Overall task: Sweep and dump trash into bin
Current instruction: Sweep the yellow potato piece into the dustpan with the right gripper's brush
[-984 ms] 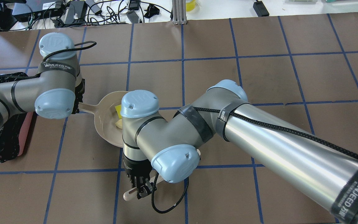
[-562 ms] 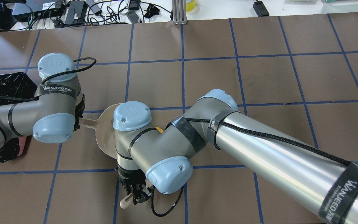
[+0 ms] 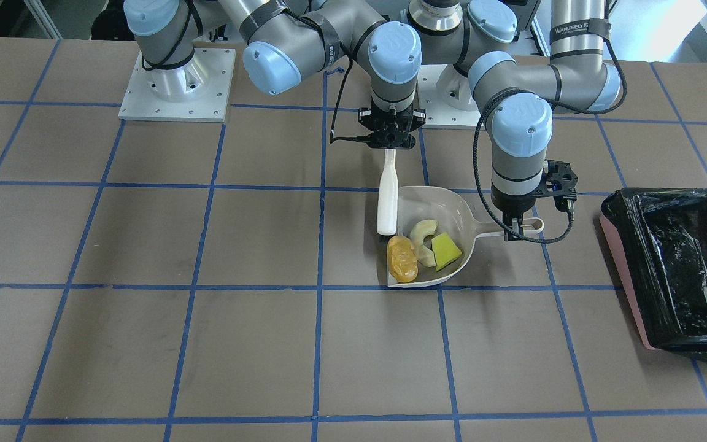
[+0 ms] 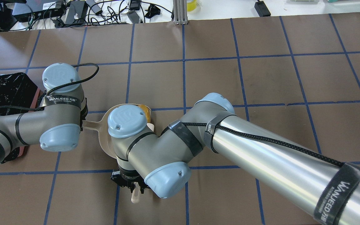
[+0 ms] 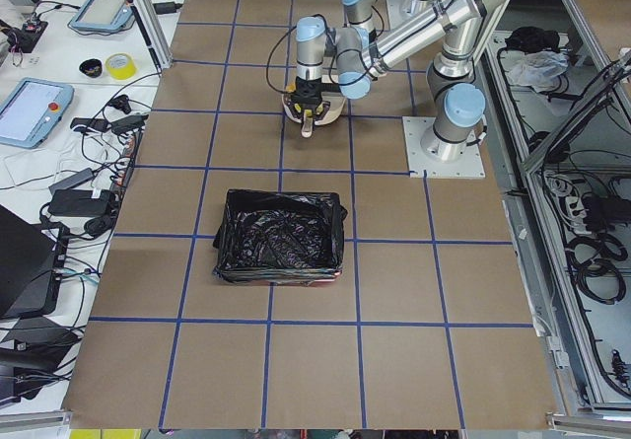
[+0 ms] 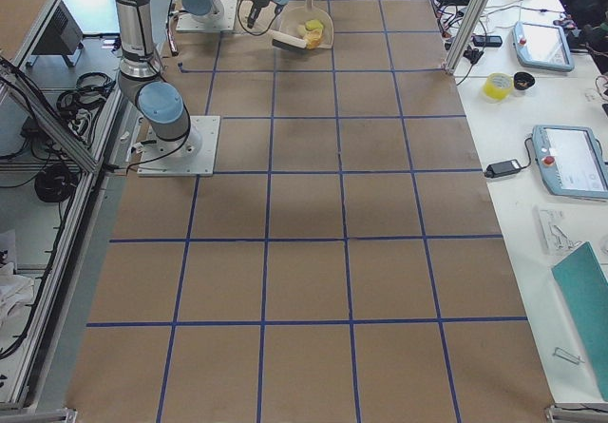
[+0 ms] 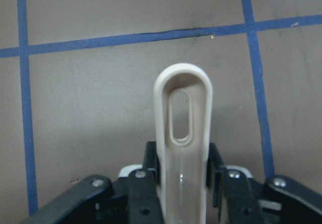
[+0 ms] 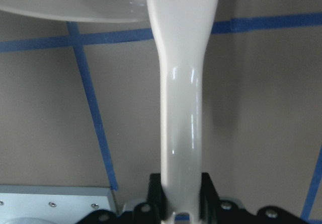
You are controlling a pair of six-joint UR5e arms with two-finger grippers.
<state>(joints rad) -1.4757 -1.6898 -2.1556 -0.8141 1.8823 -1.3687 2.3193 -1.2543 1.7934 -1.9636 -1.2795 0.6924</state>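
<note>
Right claw (image 3: 390, 142), pinching the brush (image 3: 387, 202), has turned, and all the trash (image 3: 420, 239) sits in the dustpan (image 3: 445, 205) just past it. Left claw (image 3: 515, 228) pinches the dustpan's handle. Sweeping looks done, so next is carrying it to the bin (image 3: 666, 199) off that claw's far side.

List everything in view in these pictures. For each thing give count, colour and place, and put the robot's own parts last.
orange-brown lump: one, in the dustpan, by its open edge.
crescent slice: one, pale, mid-dustpan.
wedge: one, yellow, in the dustpan beside the slice.
dustpan: one, beige, mid-table, handle toward the bin.
sweeping tool: one, white, along the dustpan's open edge.
bin: one, pink with black bag liner, table's end on the robot's left.
table: one, brown, blue tape grid.
left hand: one, black, shut on the dustpan's handle.
right hand: one, black, shut on the sweeping tool.
</note>
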